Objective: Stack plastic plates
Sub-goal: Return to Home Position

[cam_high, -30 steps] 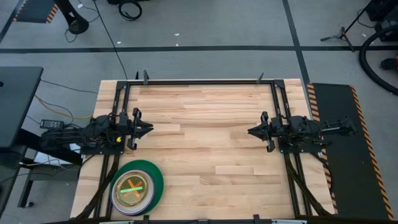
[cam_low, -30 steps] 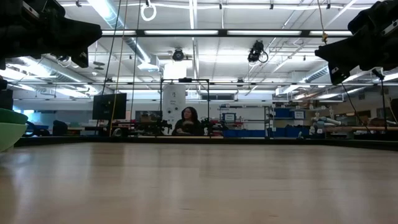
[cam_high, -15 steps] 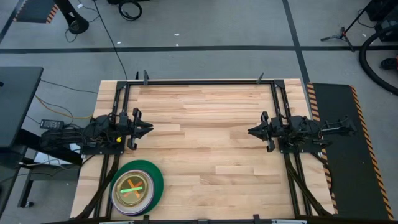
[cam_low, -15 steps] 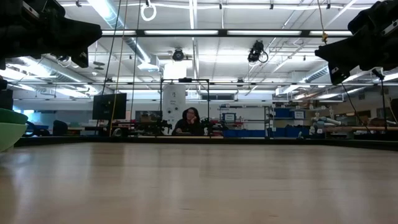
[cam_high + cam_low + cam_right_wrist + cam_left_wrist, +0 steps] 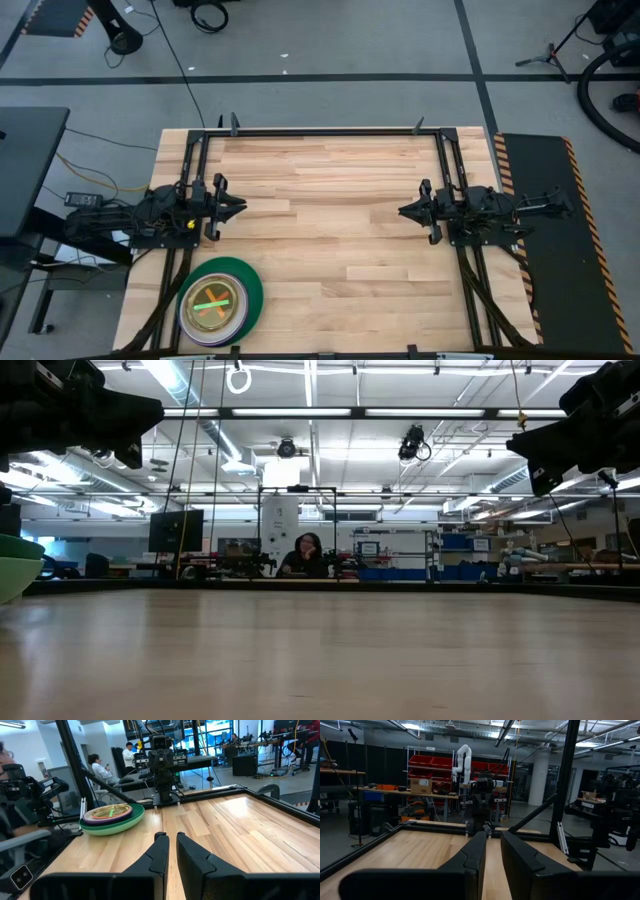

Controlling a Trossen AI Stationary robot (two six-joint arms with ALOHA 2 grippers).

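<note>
One plate stack [image 5: 212, 300] (green underneath) lies near left gripper [image 5: 241, 207].

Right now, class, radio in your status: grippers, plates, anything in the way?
Left gripper and right gripper empty, at opposite table sides. Plates in one stack at a corner, left gripper's side. Nothing in the way.

Tabletop [image 5: 340, 210] lies open; only the stacked plates [image 5: 220, 298] block its left near corner.

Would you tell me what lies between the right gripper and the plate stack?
Nothing but bare tabletop between right gripper and plate stack, per the high view.
</note>
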